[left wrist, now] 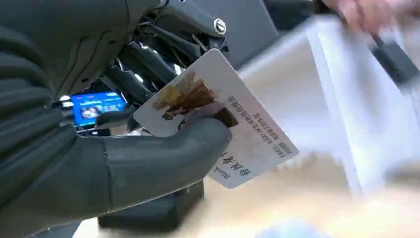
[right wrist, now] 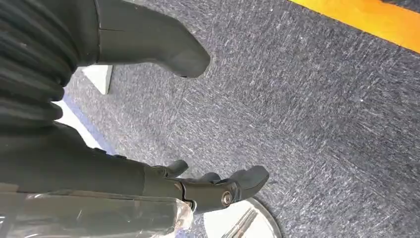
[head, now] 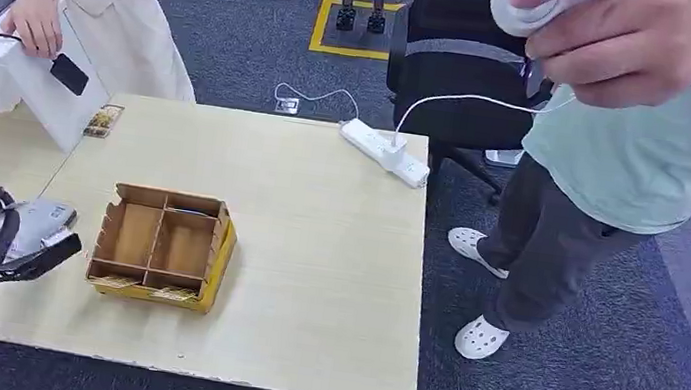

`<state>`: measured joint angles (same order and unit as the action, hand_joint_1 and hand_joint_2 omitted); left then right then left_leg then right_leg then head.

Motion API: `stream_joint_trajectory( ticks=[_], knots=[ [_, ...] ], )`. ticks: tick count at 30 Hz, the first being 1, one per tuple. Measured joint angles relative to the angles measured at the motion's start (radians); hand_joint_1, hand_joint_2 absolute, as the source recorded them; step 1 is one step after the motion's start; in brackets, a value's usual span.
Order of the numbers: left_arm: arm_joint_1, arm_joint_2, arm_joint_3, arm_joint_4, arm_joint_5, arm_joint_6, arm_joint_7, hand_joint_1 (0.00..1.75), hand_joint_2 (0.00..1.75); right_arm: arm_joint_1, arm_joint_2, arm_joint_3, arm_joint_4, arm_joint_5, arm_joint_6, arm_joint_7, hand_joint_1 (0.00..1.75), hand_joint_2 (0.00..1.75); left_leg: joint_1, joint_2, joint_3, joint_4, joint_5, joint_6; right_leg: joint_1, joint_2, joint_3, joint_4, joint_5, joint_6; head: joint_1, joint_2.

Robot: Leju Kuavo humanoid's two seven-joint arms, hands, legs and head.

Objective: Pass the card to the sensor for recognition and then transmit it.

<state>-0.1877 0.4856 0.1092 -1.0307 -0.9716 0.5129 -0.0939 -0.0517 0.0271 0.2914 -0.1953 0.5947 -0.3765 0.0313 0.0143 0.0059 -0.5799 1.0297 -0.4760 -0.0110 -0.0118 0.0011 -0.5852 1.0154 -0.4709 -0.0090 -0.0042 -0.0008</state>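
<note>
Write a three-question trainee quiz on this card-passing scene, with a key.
1. True or false: the left robot hand holds the white printed picture card.
2. The brown cardboard divided tray sits on: A) the grey carpet, B) the light wooden table, C) a chair.
3. Fill in: the right robot hand hangs over the grey ____, holding nothing.

Key: 1 true; 2 B; 3 carpet.
</note>
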Motion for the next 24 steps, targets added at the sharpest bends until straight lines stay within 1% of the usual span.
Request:
stream_joint_trajectory(
  ticks=[5, 11, 14, 18, 24],
  knots=[
    [-0.078, -0.007, 0.032, -0.007, -0.023, 0.086, 0.013, 1.75, 1.75, -0.001, 0.001, 0.000, -0.002, 0.011, 0.002, 0.000, 0.00, 1.75, 0.000, 0.000, -0.001, 0.000, 0.000, 0.000, 0.000, 0.000, 0.000, 0.000, 0.000, 0.000, 0.000, 0.000],
    [-0.148, -0.029, 0.043, -0.007, -0.026, 0.146, 0.010, 1.75, 1.75, -0.001, 0.005, 0.000, -0.003, 0.031, 0.002, 0.002, 0.00, 1.75, 0.000, 0.000, -0.001, 0.000, 0.000, 0.000, 0.000, 0.000, -0.001, 0.000, 0.000, 0.000, 0.000, 0.000],
    [-0.194, -0.035, 0.043, 0.000, -0.037, 0.152, 0.001, 1.75, 1.75, -0.003, 0.006, 0.000, -0.006, 0.039, 0.003, 0.002, 0.00, 1.75, 0.000, 0.000, -0.001, 0.000, 0.000, 0.000, 0.000, 0.000, -0.001, 0.000, 0.000, 0.000, 0.000, 0.000],
    [-0.264, -0.042, 0.043, 0.040, -0.066, 0.151, -0.003, 1.75, 1.75, -0.008, 0.007, 0.000, -0.008, 0.042, 0.003, 0.000, 0.00, 1.75, 0.000, 0.000, -0.001, 0.000, 0.000, 0.000, 0.000, 0.000, -0.001, 0.000, 0.000, 0.000, 0.000, 0.000],
    [-0.342, -0.068, 0.039, 0.084, -0.071, 0.155, -0.010, 1.75, 1.75, -0.013, 0.009, 0.000, -0.013, 0.057, 0.003, -0.003, 0.00, 1.75, 0.000, 0.000, -0.001, 0.001, 0.000, 0.000, 0.000, 0.000, -0.001, 0.000, 0.000, 0.000, 0.000, 0.000]
  ],
)
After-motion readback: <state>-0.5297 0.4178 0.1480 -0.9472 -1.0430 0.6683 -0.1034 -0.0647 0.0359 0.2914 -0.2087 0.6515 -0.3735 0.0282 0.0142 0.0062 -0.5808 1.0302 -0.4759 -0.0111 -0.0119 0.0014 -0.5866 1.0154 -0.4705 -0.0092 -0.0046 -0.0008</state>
